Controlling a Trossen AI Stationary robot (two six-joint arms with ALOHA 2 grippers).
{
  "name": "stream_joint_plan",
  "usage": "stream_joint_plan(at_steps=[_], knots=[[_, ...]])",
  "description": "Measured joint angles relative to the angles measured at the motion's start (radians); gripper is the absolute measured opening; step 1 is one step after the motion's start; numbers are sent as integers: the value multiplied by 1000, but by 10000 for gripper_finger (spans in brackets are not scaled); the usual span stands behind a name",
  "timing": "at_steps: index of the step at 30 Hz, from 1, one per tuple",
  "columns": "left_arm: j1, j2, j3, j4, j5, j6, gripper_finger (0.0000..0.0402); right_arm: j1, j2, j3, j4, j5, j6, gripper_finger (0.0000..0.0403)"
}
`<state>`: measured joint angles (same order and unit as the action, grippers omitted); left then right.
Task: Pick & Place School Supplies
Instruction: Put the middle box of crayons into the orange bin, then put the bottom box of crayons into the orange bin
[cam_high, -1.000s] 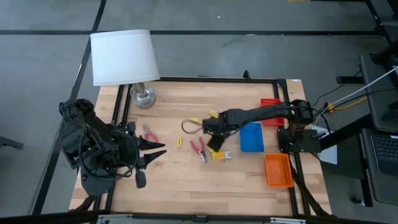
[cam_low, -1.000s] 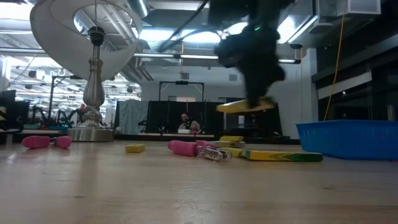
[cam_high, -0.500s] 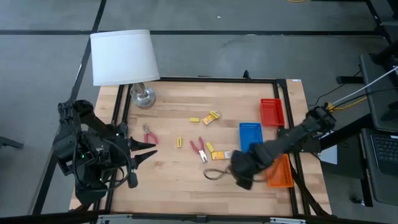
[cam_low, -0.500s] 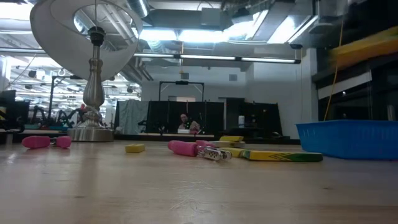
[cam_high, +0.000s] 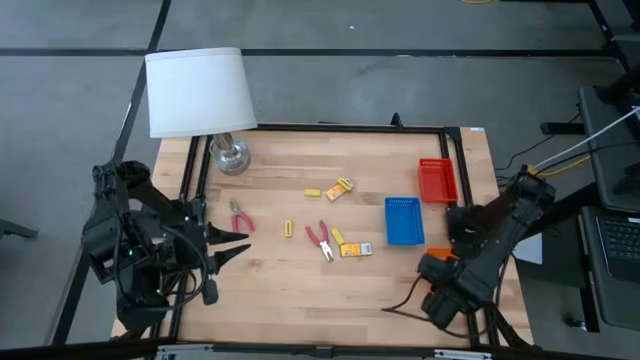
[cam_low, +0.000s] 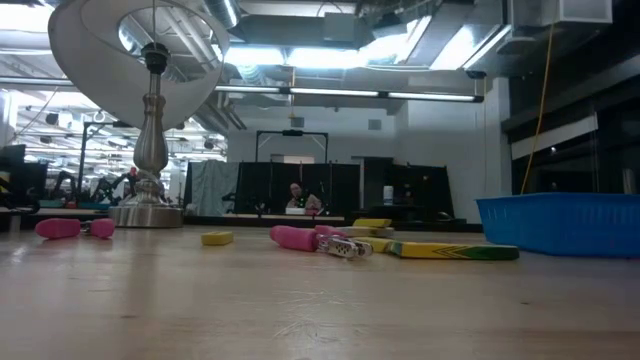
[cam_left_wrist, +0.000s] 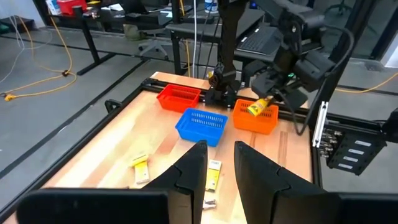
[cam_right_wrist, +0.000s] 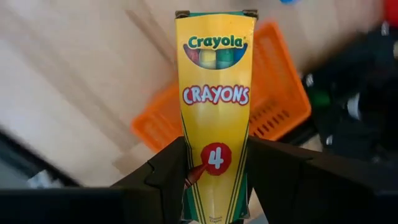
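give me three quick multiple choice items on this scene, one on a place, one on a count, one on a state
1. Where is the right pincer?
A. over the orange tray
B. beside the lamp
C. over the red tray

2. How many plastic trays are on the table?
A. one
B. two
C. three

3. What is the right pincer doing?
A. standing open and empty
B. gripping a yellow crayon pack
C. gripping a red-handled tool

Key: 1 A, the left wrist view shows it above that tray. 2 C, red, blue and orange. 3 B, the right wrist view shows the pack clamped between its fingers.

Bright even overhead light, ceiling strip lights glaring behind the lamp — soft shadows, orange tray motion-blurred behind the sharp crayon pack
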<state>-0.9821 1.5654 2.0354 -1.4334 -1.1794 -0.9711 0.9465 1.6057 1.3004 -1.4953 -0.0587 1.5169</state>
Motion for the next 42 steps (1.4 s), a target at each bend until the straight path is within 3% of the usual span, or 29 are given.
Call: stream_joint_plan(at_steps=[8, 12, 28, 38, 42], knots=[[0, 0, 0, 9, -4, -14, 77, 79, -139, -239, 236, -31, 429, 155], [6, 0, 0, 15, -8, -13, 77, 93, -169, -300, 275, -20, 543, 155], [27, 0, 0, 24, -8, -11, 77, 64, -173, -421, 390, 37, 619, 160], [27, 0, 0, 24, -8, -21, 77, 28, -173, -421, 354, 77, 596, 238], [27, 0, 0, 23, -10, -22, 77, 26, -172, -404, 366, 92, 595, 250]])
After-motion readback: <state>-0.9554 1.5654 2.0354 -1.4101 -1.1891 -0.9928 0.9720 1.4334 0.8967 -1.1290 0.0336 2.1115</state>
